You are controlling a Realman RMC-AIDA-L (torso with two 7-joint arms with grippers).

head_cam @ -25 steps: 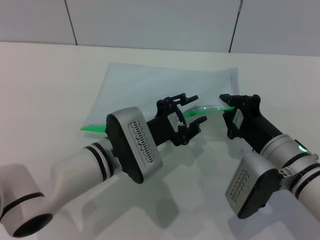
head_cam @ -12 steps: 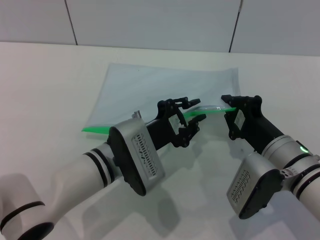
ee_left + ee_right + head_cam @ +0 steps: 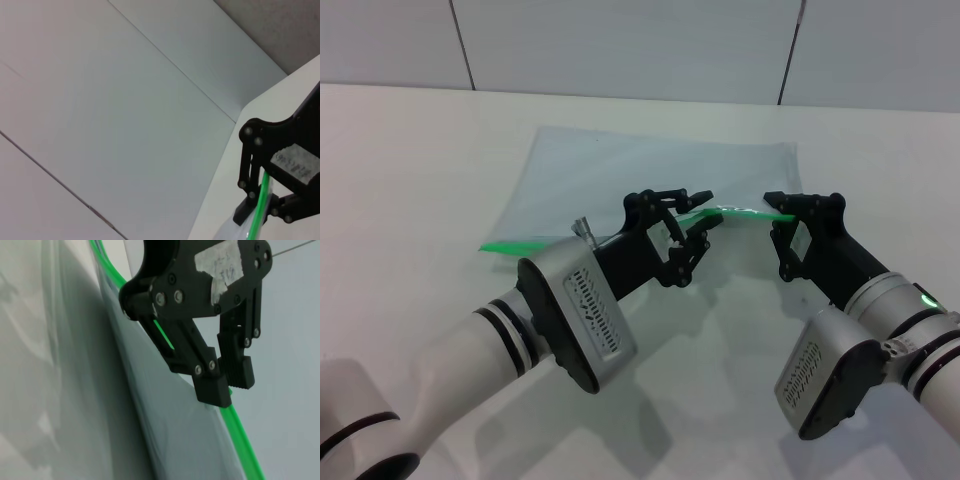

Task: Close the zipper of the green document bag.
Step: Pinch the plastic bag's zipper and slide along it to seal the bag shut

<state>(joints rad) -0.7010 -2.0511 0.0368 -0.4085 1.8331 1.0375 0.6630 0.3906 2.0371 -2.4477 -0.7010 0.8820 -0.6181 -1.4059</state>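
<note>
Right end effector (image 3: 782, 212) pinching zipper (image 3: 740, 211) end; left end effector (image 3: 692, 222) part open around zipper mid-strip.

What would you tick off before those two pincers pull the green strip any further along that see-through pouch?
1. Right pincer clamped on the far end of the thin bright green plastic zip strip: ok, shut on it.
2. Left pincer closed around the strip mid-length: not yet, still part open.
3. Tiny slider caught between the left fingers: cannot tell, hidden.
4. Strip between the pincers straight: ok.
5. Large flat translucent blue-grey pouch flat on the white table: ok away from the pincers; gripped edge lifted.
</note>
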